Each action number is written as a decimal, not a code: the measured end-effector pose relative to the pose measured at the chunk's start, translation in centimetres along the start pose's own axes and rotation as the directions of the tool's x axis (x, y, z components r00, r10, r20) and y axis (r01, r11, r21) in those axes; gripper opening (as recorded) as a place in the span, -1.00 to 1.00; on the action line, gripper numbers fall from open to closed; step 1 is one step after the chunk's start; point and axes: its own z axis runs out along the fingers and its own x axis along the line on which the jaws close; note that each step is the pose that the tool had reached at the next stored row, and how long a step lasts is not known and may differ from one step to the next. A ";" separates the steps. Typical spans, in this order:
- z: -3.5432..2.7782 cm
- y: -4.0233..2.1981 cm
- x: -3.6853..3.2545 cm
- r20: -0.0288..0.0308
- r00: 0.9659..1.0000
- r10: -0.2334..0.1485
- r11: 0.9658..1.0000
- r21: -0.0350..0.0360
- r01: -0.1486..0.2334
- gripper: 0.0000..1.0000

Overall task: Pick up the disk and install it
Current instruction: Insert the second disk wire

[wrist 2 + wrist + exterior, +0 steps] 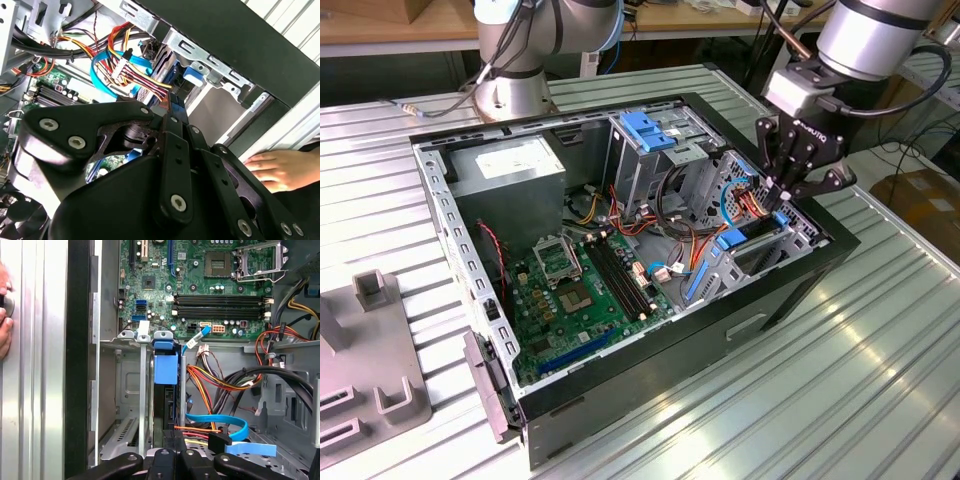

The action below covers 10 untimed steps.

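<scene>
The disk (165, 402) stands on edge in a slot of the drive cage (127, 385) at the front of the open computer case (790, 290). Its dark edge and a blue rail end (166, 367) show in the first wrist view. In the exterior view the blue rail (731, 240) sits at the cage on that view's right. My gripper (783, 205) hangs right over the disk's near end. Its fingers (175, 125) are pressed together, and whether the tips (172, 437) touch the disk I cannot tell.
Bundled coloured wires (210, 377) and a blue flat cable (220, 421) crowd the space beside the disk. The motherboard (580, 290) and a grey power supply (510, 170) fill the rest of the case. A person's hand (277, 170) rests on the table by the case wall. A grey fixture (370, 370) stands at the exterior view's left.
</scene>
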 end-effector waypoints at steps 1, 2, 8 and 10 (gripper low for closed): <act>-0.22 0.00 0.01 0.000 1.000 0.000 1.000 0.000 0.000 -0.79; -0.43 0.00 0.02 0.000 1.000 0.000 1.000 0.000 0.000 -0.79; -1.08 0.09 0.05 0.000 1.000 0.000 1.000 -0.001 0.000 -0.79; -1.14 0.47 0.05 0.001 1.000 0.000 1.000 -0.001 0.000 -0.79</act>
